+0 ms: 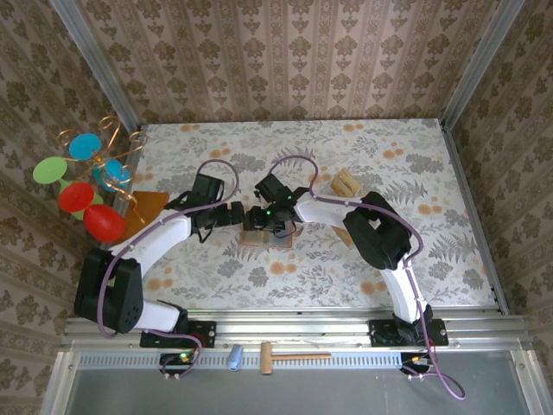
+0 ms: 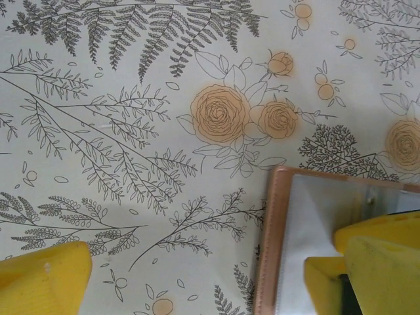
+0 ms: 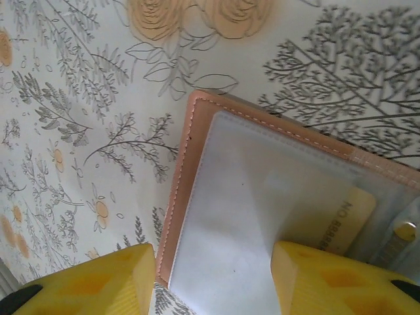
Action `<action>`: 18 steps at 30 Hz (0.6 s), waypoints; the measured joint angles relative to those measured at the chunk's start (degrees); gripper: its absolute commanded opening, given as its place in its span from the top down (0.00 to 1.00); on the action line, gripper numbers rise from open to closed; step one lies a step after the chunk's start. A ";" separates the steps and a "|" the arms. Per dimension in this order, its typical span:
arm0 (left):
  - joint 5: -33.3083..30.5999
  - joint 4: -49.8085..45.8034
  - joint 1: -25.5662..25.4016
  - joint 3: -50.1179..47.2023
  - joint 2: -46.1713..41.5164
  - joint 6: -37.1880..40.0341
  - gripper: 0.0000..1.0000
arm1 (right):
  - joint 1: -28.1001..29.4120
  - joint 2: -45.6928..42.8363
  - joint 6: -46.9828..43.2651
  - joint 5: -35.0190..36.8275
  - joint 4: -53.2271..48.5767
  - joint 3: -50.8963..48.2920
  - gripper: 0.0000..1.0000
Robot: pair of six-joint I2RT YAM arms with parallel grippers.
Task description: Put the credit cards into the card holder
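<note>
Yellow fingers (image 3: 98, 285) of the right hand (image 3: 213, 279) frame the bottom of the right wrist view. They stand about halfway apart and grip nothing. One finger hangs over the flower-printed surface (image 3: 79, 131), just off the edge of the card holder (image 3: 180, 197). The other finger lies over the holder's clear plastic sleeve (image 3: 243, 197).

The card holder lies open and flat, with a pinkish-brown stitched border. A tan card (image 3: 344, 220) with printed lettering sits inside the sleeve, near the fold.

In the left wrist view, the left hand (image 2: 203, 269) is spread as wide as it goes and is empty. One of its fingers is over bare surface and the other is over a corner of the open card holder.

From above, both hands meet over the card holder in the middle of the surface. A small heap of tan credit cards (image 1: 346, 183) lies farther back, beside the right arm and apart from the holder. An orange-brown board (image 1: 149, 206) lies at the left edge, next to a wire stand of coloured discs (image 1: 82, 173).
</note>
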 measured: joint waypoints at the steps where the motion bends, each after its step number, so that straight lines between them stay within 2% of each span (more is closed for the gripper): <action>1: 0.00 0.00 0.00 0.00 -0.11 0.00 0.00 | 0.04 0.00 0.09 0.02 0.04 0.07 0.48; 11: 0.46 0.02 0.44 -0.09 -0.24 0.00 0.00 | 0.02 -0.66 -0.20 -0.09 0.11 -0.35 0.47; 18: 0.87 1.20 1.40 -0.61 0.11 0.00 0.00 | -0.04 -7.74 -1.84 0.92 -1.22 -4.90 0.47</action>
